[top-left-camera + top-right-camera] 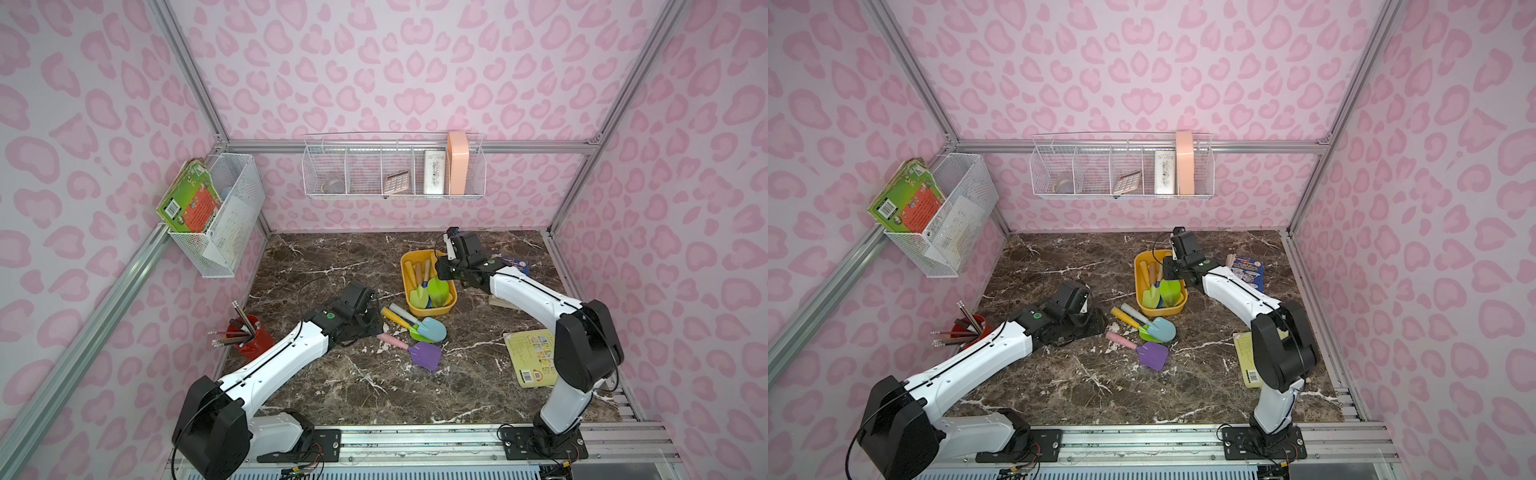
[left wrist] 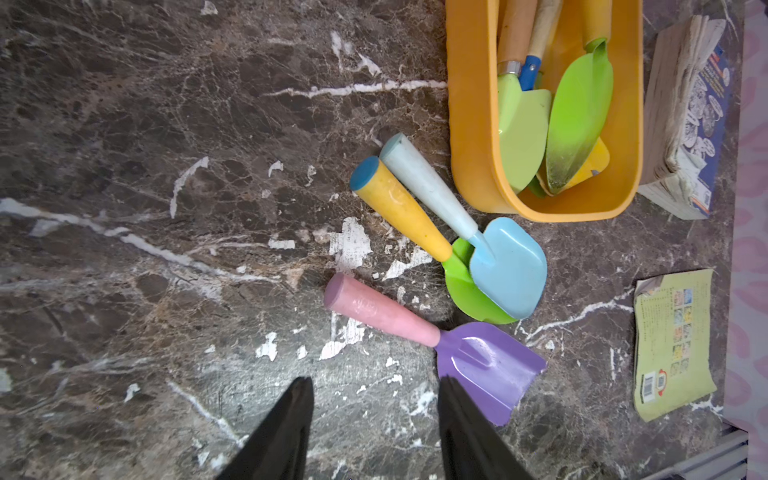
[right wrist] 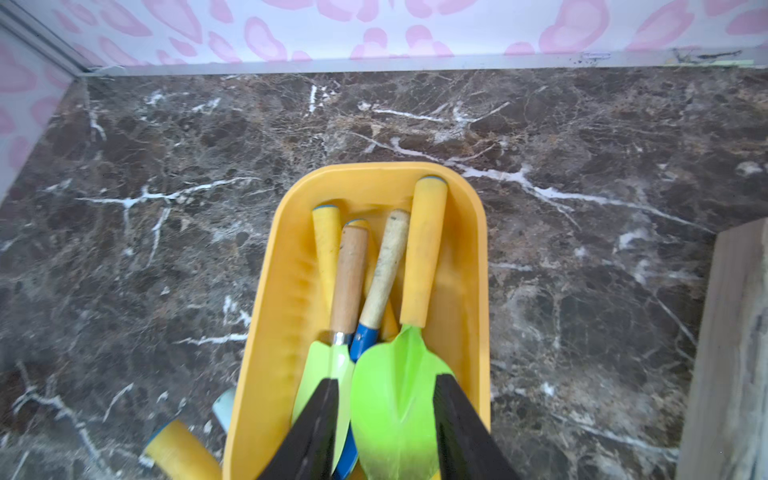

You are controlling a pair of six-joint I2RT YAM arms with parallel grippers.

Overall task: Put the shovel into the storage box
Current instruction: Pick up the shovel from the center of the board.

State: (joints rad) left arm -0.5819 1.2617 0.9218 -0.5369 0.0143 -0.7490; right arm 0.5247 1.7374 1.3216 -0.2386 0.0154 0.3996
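Right gripper (image 1: 441, 272) hangs over the yellow-orange storage box (image 1: 406, 270) in both top views, on a dark marble table (image 1: 332, 386).

Left wrist view: the left gripper (image 2: 376, 380) is partly open and empty above bare marble. The purple shovel (image 2: 490, 365) is just beside one finger, the blue shovel (image 2: 507, 266) near the box.

Right wrist view: the jaws stand partly open astride the green-bladed shovel (image 3: 395, 395). It lies inside the box among several other tools, and I cannot tell whether they touch it. Open marble reaches the back wall.
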